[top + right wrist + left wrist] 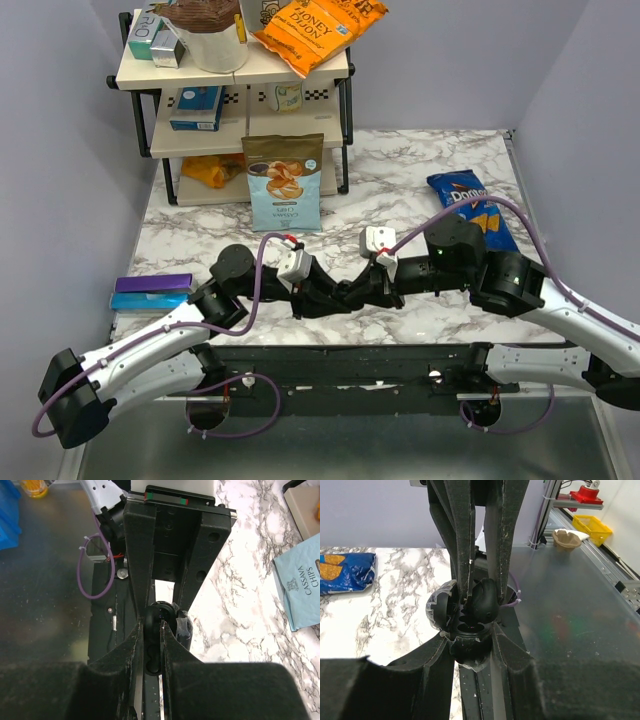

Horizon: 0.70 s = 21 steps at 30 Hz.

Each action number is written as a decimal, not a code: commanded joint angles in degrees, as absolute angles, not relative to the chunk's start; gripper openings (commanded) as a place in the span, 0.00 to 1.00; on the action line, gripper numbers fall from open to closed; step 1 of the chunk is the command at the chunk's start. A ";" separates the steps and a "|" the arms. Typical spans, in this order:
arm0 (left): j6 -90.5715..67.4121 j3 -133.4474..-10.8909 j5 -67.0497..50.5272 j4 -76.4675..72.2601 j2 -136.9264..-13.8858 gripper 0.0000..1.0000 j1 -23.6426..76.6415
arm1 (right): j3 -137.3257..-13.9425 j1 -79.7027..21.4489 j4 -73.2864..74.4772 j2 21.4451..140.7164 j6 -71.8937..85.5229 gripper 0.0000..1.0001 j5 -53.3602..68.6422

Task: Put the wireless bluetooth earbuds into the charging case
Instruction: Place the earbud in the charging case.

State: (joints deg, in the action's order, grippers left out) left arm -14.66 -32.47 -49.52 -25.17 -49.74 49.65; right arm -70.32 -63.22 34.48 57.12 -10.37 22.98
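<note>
Top external view shows both arms reaching inward so that the left gripper and the right gripper meet tip to tip over the middle of the near edge of the marble table. From the left wrist, the left gripper is pressed in on the round base of the black charging case, one finger on each side. The case stands open, with its lid swung out to one side and a dark socket showing inside. Coming down from above, the right gripper pinches one black rounded earbud between its fingers, just over the open mouth of the case and touching or nearly touching its rim. I cannot tell where the second bud is. From the right wrist, the right gripper has its fingers drawn close together on something dark and round, with the case just beyond. Farther back, a light-blue chips bag stands at the foot of a shelf rack in the far left corner. A blue snack bag lies toward the right edge, and flat purple and blue boxes sit at the left edge.
</note>
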 commanded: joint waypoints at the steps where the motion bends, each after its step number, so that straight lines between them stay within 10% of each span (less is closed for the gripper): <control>1: -12.92 -34.63 -48.78 -24.79 -48.43 0.00 50.10 | -69.44 -64.16 36.12 57.22 -10.90 0.01 21.10; 21: -13.97 -34.81 -45.62 -25.75 -48.78 0.00 51.15 | -67.76 -64.77 34.89 58.27 -8.09 0.01 16.61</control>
